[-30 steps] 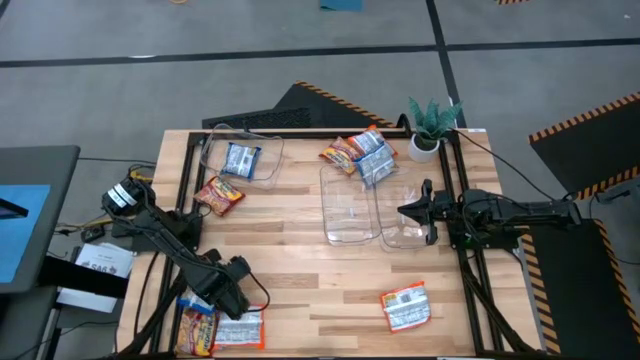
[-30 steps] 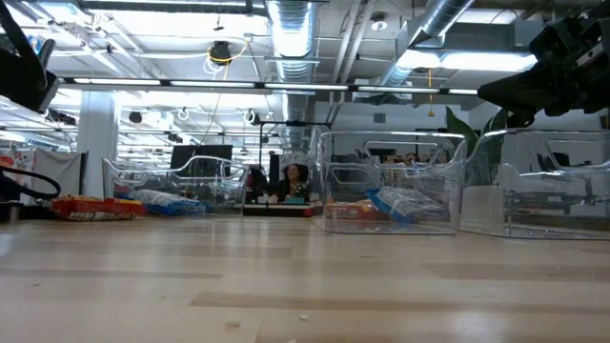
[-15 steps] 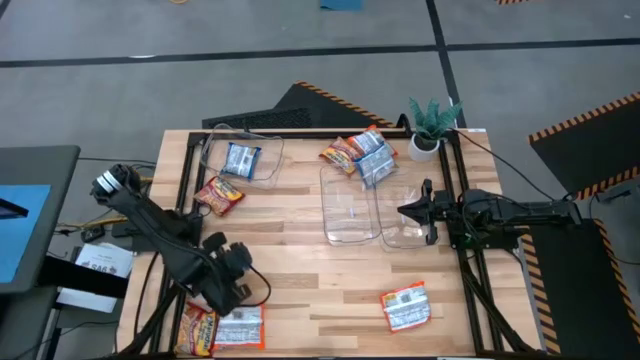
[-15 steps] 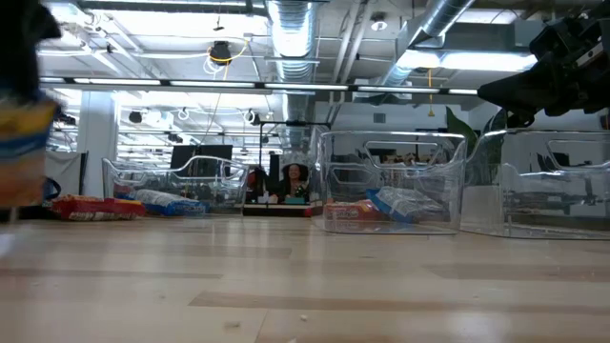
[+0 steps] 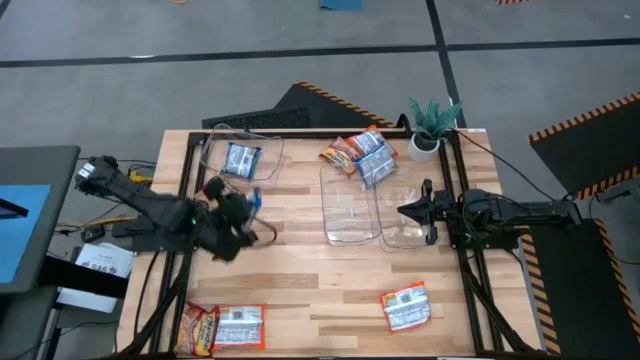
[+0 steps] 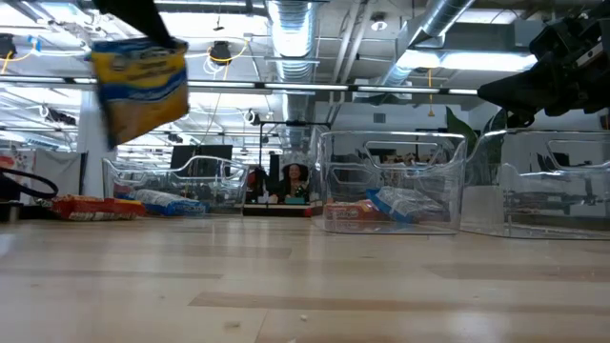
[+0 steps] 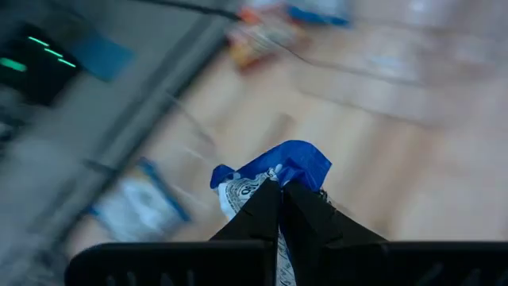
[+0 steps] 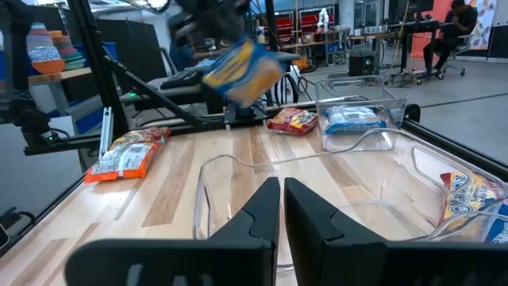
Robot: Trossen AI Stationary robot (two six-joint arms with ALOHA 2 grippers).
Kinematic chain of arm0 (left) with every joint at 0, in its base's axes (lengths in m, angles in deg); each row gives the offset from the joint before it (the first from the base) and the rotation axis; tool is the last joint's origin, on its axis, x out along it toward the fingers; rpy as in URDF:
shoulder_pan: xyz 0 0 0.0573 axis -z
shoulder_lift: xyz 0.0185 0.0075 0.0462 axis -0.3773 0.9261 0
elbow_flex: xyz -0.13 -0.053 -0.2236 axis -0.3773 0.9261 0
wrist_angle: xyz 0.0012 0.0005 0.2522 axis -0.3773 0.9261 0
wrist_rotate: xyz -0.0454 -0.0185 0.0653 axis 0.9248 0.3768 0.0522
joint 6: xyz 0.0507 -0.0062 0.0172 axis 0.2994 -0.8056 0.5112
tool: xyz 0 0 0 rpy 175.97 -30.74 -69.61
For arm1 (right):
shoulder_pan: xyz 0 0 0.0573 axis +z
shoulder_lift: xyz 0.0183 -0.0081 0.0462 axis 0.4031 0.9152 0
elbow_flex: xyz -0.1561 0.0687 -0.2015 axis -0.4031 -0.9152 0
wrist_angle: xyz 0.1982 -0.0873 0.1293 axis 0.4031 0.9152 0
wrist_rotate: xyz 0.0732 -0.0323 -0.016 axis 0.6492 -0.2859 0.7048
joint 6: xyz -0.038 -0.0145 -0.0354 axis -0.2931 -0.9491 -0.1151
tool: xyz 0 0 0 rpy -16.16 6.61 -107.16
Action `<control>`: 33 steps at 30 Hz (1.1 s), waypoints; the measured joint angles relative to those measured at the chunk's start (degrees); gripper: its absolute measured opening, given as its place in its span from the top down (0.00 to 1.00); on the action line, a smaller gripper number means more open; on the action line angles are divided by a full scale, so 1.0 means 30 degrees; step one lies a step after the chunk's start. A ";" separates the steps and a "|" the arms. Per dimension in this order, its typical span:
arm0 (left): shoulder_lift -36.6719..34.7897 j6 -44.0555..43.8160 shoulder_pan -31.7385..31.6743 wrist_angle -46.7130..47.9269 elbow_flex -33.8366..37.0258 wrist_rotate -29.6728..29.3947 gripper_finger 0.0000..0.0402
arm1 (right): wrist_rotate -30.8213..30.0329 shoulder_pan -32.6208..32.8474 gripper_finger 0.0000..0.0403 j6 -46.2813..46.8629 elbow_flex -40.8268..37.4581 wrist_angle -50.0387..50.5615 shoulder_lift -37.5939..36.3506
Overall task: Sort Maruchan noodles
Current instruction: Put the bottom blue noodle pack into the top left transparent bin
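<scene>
While your left end effector (image 7: pixel 279 191) carries a blue packet (image 6: pixel 141 84) clamped tight, one packet sits in the far-left bin (image 5: pixel 262 170); most others wait; right end effector (image 5: pixel 404 211) nearly together, idle.

High view: straight down, far, whole table (image 5: pixel 300 290) in centre of frame. Low view: at tabletop level, looks across the boards into room, clear bins (image 6: pixel 391 195) at right. Left wrist view: close, looks down past own fingers (image 7: pixel 278 214), blurred. Right wrist view: low over table, faces across it. Low and right wrist views share lifted blue packet (image 6: pixel 143 86).
</scene>
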 joint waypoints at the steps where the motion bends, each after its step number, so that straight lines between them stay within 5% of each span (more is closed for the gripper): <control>1: -0.0356 0.0672 -0.0632 -0.0020 0.0000 -0.0553 1.00 | 0.0000 -0.0001 0.88 -0.0004 0.0000 0.0000 0.0001; 10: -0.3310 0.8746 -0.7675 -0.4238 0.0112 -0.2365 1.00 | 0.0000 -0.0004 0.88 -0.0013 0.0000 -0.0036 0.0002; 13: -0.4009 1.2186 -1.0193 -0.8185 0.0920 -0.0177 1.00 | 0.0000 0.0004 0.88 -0.0018 0.0000 -0.0036 0.0003; 17: -0.4308 1.5596 -1.3433 -1.4782 0.3148 0.5284 1.00 | 0.0000 0.0000 0.88 -0.0033 0.0000 -0.0036 -0.0004; 22: -0.3541 1.6692 -1.6427 -1.9818 0.5878 0.8114 1.00 | 0.0000 -0.0002 0.88 -0.0033 0.0000 -0.0036 -0.0004; 30: -0.3013 1.6488 -1.8260 -1.9870 0.7749 0.8304 1.00 | 0.0006 0.0002 0.88 -0.0031 0.0000 -0.0007 -0.0004; 33: -0.3021 1.6074 -1.8242 -1.9829 0.7752 0.9903 1.00 | 0.0005 -0.0001 0.88 -0.0026 0.0000 0.0000 -0.0004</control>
